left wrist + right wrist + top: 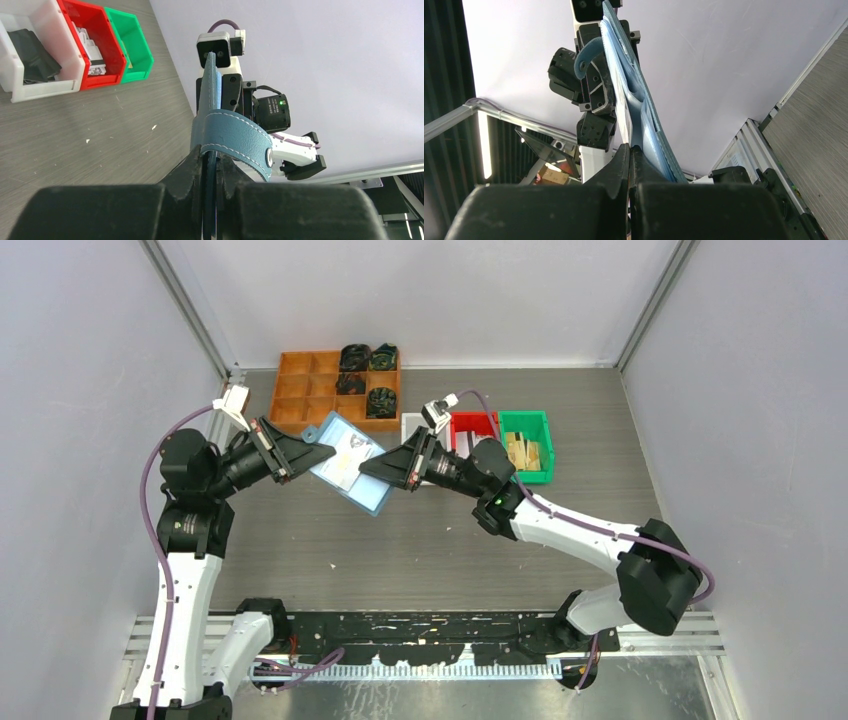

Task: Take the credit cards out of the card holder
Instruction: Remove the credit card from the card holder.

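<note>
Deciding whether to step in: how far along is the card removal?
Done: the card holder is off the table, open, gripped from both sides. In hand: the left fingers clamp its tab edge; the right fingers are shut on the opposite edge, whether on a card I cannot tell. Left: a pale card sits in the holder; none seen out yet.

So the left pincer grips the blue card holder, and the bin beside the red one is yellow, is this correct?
Not yellow: the bin beside the red bin is green, as the top view shows. The left pincer does grip the blue card holder.
</note>
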`<state>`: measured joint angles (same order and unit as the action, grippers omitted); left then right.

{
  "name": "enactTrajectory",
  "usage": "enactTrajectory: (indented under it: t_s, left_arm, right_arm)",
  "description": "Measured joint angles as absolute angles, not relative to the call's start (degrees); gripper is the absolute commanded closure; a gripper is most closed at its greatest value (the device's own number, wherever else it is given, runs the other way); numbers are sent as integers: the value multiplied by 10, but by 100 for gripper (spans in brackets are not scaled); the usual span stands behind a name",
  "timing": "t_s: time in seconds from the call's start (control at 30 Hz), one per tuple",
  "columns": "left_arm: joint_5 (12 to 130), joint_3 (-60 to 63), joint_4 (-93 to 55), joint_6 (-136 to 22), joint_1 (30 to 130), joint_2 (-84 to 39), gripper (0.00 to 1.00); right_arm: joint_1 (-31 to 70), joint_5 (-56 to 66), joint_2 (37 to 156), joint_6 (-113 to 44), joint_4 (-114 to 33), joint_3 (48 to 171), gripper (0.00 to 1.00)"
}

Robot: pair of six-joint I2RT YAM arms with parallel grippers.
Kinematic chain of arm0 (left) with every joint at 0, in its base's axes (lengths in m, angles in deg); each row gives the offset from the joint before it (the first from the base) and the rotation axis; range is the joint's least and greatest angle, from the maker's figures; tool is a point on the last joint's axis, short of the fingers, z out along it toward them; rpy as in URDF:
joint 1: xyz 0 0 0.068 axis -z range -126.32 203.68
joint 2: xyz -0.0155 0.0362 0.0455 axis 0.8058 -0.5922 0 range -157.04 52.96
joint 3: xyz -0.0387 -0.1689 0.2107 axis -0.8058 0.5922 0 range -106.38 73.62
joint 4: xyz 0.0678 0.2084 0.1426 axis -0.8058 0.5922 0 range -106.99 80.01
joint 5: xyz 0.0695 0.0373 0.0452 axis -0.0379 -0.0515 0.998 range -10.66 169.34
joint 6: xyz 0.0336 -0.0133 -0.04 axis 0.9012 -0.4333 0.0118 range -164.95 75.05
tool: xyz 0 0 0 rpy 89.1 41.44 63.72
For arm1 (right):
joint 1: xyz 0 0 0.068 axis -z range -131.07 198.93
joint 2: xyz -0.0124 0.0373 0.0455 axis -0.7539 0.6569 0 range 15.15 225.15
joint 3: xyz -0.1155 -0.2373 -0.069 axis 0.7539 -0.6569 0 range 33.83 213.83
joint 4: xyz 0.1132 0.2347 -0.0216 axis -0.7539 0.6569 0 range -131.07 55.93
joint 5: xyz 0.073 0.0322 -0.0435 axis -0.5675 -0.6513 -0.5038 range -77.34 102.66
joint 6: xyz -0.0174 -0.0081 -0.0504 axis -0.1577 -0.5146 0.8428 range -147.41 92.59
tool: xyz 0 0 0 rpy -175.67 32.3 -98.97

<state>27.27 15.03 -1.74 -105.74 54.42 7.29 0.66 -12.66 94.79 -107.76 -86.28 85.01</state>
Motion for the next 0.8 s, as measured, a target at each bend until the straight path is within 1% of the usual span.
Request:
enactTrajectory:
  t_s: [0.1,0.2,0.23,0.3,0.33,0.43,0.5,0.6,0.67,0.73,0.8]
  left_arm:
    - [273,150,-17,-1058,544,73,100]
    - [273,150,-17,-1058,544,73,100]
    - [273,150,-17,-1058,544,73,100]
    - [273,150,-17,-1058,544,73,100]
    - [273,150,-17,-1058,544,73,100]
    - [273,150,-18,-1058,544,73,100]
    - [273,150,-18,-1058,544,73,100]
    - [273,150,-18,-1058,543,73,100]
    - [273,150,-18,-1058,543,73,100]
    - [274,150,-18,-1058,543,73,100]
    - [273,150,-18,-1058,543,73,100]
  right_arm:
    - [6,-127,947,-1075,-863,849,99]
    - [6,-126,942,-1072,-863,844,98]
    - [6,-126,941,-1071,-863,841,95]
    - [6,-123,937,-1071,-862,836,80]
    - [5,-122,937,-1070,-862,835,74]
    - [1,-119,938,-1072,-860,835,63]
    - [-4,-118,940,-1077,-867,836,59]
    - [-8,-118,952,-1090,-885,841,60]
    - [-9,-117,963,-1102,-903,845,66]
    - [-9,-115,974,-1114,-920,848,75]
    - [-9,-114,980,-1124,-934,848,81]
